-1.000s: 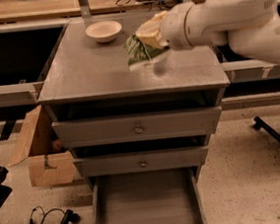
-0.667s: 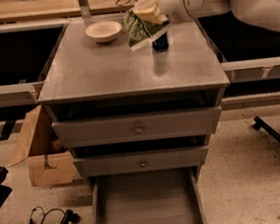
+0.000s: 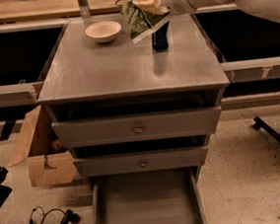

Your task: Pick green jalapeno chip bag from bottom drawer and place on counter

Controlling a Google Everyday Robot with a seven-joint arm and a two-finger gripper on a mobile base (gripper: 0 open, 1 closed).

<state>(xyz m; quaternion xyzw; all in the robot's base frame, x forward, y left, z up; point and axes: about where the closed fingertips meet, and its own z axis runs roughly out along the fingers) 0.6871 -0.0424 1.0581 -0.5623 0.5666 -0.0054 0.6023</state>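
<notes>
The camera view looks down on a broad, smooth grey counter [image 3: 126, 68], the top of a cabinet on a pale speckled floor [image 3: 255, 172]. Behind the counter runs a tan wooden desk [image 3: 31, 6]. Under the counter's front edge sit two shallow grey drawers [image 3: 181, 124], each with one small round knob. Beneath them the deep grey bottom drawer [image 3: 146, 207] is pulled out furthest, and its front is cut off by the picture's lower edge. Left of the counter, on the floor, are one brown cardboard box [image 3: 40, 156] and a loop of black cable [image 3: 41, 220]. Right of the counter, a black stand leg [image 3: 278, 138] is partly cut off.

Over the counter's rear, the white arm's gripper [image 3: 150, 3] has its cream fingers closed on the top of one crinkly green-and-white jalapeno chip bag [image 3: 138, 21], which hangs tilted. The bag's lower corner overlaps one dark blue can [image 3: 160, 38] standing upright at the counter's rear, and whether they touch cannot be told. One round white bowl [image 3: 103, 30] stands at the counter's rear left. The arm runs out of the picture at the right.
</notes>
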